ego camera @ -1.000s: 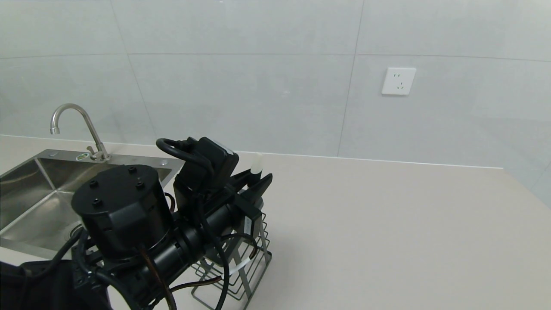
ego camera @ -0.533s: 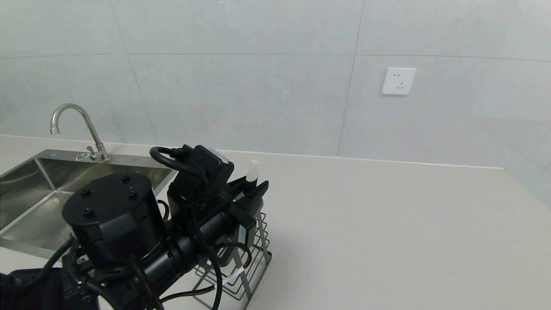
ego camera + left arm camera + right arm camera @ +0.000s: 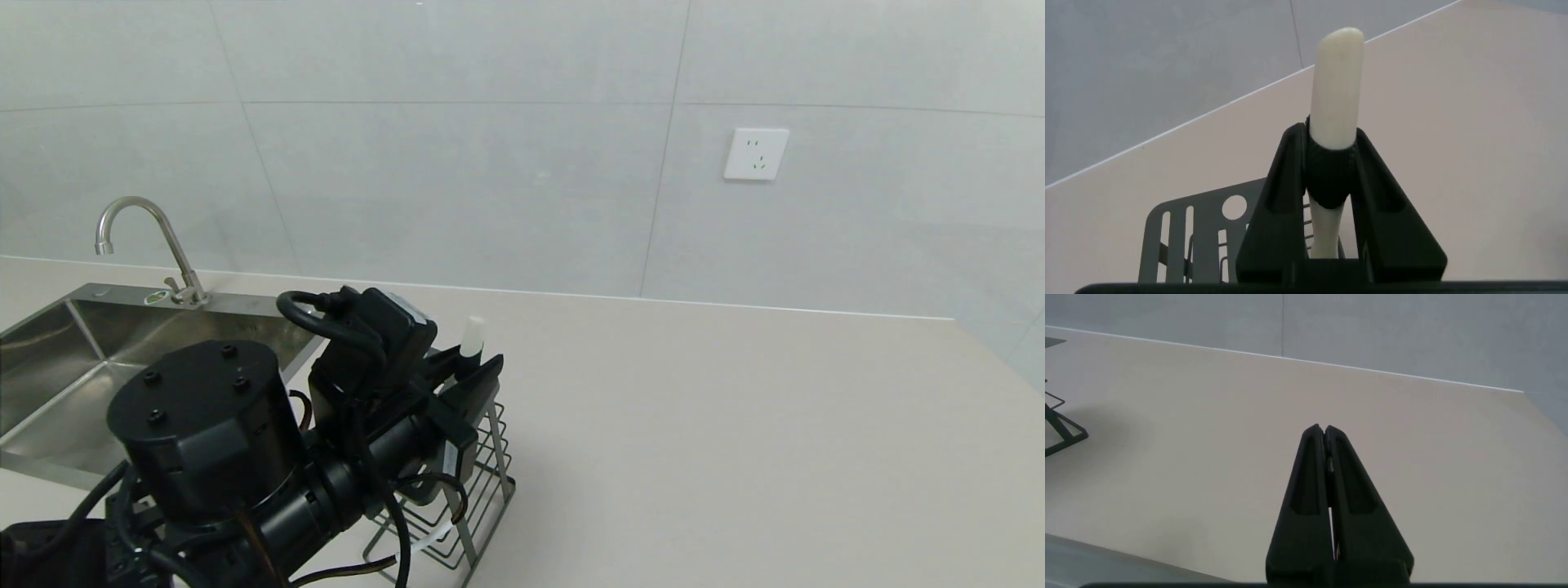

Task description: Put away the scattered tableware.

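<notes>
The left gripper [image 3: 472, 371] is pinched on a cream-white utensil handle [image 3: 472, 335], which stands nearly upright with its rounded end poking above the black fingers [image 3: 1290, 175]. In the left wrist view the handle [image 3: 1337, 77] runs down between those fingers toward the grey perforated plate [image 3: 1192, 241] of the wire rack [image 3: 483, 482]; its lower end is hidden, so I cannot tell whether it touches the rack. The rack stands on the pale bench [image 3: 718, 425], just to the right of the steel sink [image 3: 49, 359]. A curved faucet [image 3: 143, 224] rises at the back of the sink, and beside its base sits a small green-and-white sticker [image 3: 155, 297] whose print is too small to read. On the tiled wall well to the right is a white socket [image 3: 756, 153] with no legible marking. The right gripper [image 3: 1325, 439] hangs over bare bench surface with its fingers pressed together and nothing between them, and a corner of the rack [image 3: 1060, 425] shows off to one side.
</notes>
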You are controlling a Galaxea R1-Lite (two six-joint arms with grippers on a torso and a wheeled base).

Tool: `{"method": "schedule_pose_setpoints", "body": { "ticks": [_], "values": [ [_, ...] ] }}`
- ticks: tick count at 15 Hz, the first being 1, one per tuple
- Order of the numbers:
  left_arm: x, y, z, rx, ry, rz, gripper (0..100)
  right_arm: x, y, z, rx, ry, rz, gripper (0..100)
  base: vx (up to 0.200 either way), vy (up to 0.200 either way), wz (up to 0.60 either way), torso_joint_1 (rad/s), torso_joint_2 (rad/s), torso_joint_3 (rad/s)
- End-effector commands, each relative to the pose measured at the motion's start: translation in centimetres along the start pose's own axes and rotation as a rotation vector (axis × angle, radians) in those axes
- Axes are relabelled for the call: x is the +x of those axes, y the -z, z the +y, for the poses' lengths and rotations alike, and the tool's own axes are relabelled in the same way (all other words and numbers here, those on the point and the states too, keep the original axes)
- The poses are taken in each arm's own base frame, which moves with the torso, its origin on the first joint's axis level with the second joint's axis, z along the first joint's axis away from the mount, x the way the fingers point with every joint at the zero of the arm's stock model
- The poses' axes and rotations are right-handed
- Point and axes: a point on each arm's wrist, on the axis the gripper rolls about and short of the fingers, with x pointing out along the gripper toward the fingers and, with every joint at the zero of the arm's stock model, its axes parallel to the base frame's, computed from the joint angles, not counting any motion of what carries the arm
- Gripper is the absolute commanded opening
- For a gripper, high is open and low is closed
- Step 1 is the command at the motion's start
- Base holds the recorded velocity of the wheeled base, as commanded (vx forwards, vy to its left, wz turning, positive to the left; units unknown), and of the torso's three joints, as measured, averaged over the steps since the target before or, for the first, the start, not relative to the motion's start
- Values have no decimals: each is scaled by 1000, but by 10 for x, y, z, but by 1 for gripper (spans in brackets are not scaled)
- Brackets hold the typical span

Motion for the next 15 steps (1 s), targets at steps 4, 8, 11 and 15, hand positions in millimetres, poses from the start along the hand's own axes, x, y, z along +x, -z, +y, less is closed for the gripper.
{"method": "schedule_pose_setpoints", "body": {
  "ticks": [4,8,11,15],
  "values": [
    [0,-2,6,-8,-22,-7,100,0,0,0,0,0,1,0,0,0,0,0,0,0],
    [-8,-14,17,-7,12,-72,100,0,0,0,0,0,1,0,0,0,0,0,0,0],
    [-22,-30,29,-5,34,-151,100,0,0,0,0,1,1,0,0,0,0,0,0,0],
    [-37,-65,36,0,108,-319,100,0,0,0,1,3,1,0,0,0,0,0,0,0]
  ]
}}
